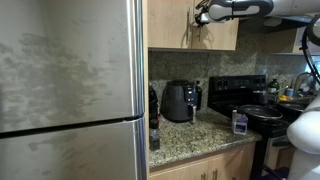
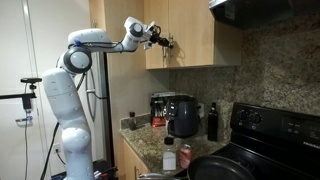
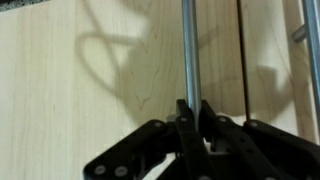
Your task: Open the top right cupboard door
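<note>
A stainless refrigerator (image 1: 70,70) fills most of an exterior view and is the biggest thing in the kitchen. Next in size, the white arm (image 2: 78,75) stands beside the counter and reaches up and across to the wall cupboards. Below them runs the speckled granite counter (image 1: 195,135), with a black stove (image 2: 272,125) next to it. The top right cupboard door (image 1: 222,30), a tall light-wood panel, hangs high above the counter. In the wrist view it looks flush with the neighbouring door (image 3: 265,70), with only a thin dark seam between the 2 panels. A black appliance (image 1: 178,101) sits on the counter against the backsplash. The gripper (image 3: 190,104) is at the door's edge, level with its lower part. Its 2 fingers (image 3: 183,118) are pressed together on the silver bar handle (image 3: 187,50), which runs straight up between them. A small jar (image 1: 239,122) stands on the counter just beside the stove.
</note>
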`<state>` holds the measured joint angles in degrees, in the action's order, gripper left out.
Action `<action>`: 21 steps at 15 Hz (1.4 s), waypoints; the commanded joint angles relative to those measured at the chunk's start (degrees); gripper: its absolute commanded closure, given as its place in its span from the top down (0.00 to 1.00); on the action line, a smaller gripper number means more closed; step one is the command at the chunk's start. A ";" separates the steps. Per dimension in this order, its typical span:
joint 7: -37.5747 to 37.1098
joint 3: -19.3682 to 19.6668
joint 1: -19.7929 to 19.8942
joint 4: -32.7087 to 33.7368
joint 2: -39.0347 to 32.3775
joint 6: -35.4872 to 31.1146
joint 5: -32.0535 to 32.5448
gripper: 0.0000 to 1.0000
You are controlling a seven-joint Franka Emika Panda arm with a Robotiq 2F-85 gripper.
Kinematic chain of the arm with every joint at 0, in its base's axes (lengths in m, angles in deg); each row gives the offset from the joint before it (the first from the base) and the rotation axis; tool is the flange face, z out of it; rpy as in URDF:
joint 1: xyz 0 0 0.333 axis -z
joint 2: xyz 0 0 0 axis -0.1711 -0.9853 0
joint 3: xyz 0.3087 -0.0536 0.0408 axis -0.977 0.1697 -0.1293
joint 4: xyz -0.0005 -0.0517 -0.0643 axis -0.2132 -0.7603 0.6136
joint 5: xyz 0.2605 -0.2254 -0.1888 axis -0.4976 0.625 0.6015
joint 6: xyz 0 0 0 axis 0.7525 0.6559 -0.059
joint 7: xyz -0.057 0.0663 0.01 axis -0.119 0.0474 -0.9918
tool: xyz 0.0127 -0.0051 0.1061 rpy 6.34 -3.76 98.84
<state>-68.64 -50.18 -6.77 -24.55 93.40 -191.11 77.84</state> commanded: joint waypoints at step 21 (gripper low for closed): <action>23.96 8.94 0.43 -8.55 23.23 20.12 -15.00 0.84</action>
<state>-47.03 -40.24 -4.36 -36.38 120.66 -168.32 66.85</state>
